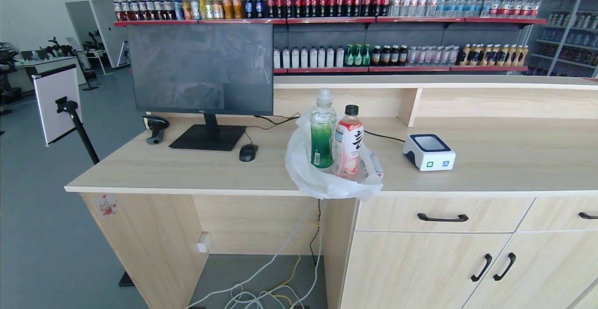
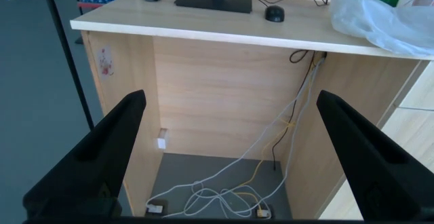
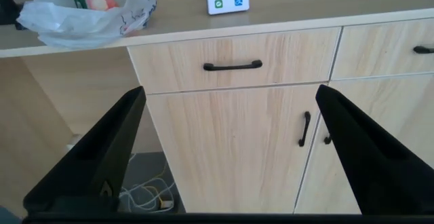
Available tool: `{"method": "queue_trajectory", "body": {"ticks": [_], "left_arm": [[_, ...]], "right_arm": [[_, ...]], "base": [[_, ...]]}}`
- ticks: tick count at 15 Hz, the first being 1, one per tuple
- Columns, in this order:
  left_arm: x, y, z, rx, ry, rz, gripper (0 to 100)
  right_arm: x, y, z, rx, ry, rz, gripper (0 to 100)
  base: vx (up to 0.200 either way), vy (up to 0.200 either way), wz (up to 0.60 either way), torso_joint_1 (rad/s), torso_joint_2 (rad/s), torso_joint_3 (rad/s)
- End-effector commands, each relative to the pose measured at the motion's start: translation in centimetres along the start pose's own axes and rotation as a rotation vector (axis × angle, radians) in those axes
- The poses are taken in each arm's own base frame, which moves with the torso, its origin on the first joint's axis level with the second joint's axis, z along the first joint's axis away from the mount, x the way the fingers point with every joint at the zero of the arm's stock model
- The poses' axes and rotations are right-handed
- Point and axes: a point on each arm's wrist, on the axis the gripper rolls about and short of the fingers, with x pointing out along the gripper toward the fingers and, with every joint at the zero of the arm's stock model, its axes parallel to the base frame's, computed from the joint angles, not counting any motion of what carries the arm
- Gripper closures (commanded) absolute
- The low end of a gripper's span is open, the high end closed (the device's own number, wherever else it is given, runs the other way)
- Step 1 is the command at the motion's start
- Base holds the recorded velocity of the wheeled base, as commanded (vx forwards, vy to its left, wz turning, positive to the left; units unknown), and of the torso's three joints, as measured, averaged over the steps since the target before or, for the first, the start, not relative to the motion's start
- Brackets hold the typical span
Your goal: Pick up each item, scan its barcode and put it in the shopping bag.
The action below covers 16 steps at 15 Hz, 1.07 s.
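The table [image 1: 490,168] is carrying the shopping bag [image 1: 306,178], a green bottle [image 1: 322,136] and a pink bottle [image 1: 348,143] standing apparently inside it, near the scanner [image 1: 429,152]; the left hand [image 2: 230,105] is hanging open before the cables [image 2: 224,191], the right hand [image 3: 230,98] open before the drawer [image 3: 285,47].

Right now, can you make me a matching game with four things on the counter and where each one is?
Things:
1. green bottle
2. computer mouse
3. white desk scanner
4. handheld scanner

Places:
A. right of the shopping bag
B. left of the monitor stand
C. standing in the shopping bag
D. between the monitor stand and the shopping bag

Pairs: 1-C, 2-D, 3-A, 4-B.
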Motion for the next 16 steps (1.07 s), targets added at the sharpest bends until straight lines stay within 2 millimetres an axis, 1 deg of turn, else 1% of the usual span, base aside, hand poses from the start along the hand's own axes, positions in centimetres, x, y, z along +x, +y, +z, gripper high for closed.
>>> {"method": "queue_trajectory", "body": {"ticks": [1,5,16], "left_arm": [[0.00,0.00,0.00,0.002,0.000,0.000,0],[0.00,0.00,-0.02,-0.001,0.001,0.000,0],[0.00,0.00,0.00,-0.015,0.000,0.002,0]], "right_arm": [[0.01,0.00,0.01,-0.001,0.001,0.000,0],[0.01,0.00,0.01,-0.003,0.001,0.000,0],[0.01,0.00,0.01,-0.001,0.001,0.000,0]], "base": [[0.000,0.000,0.00,0.000,0.00,0.000],[0.000,0.000,0.00,0.000,0.00,0.000],[0.000,-0.200,0.00,0.002,0.00,0.003]]}}
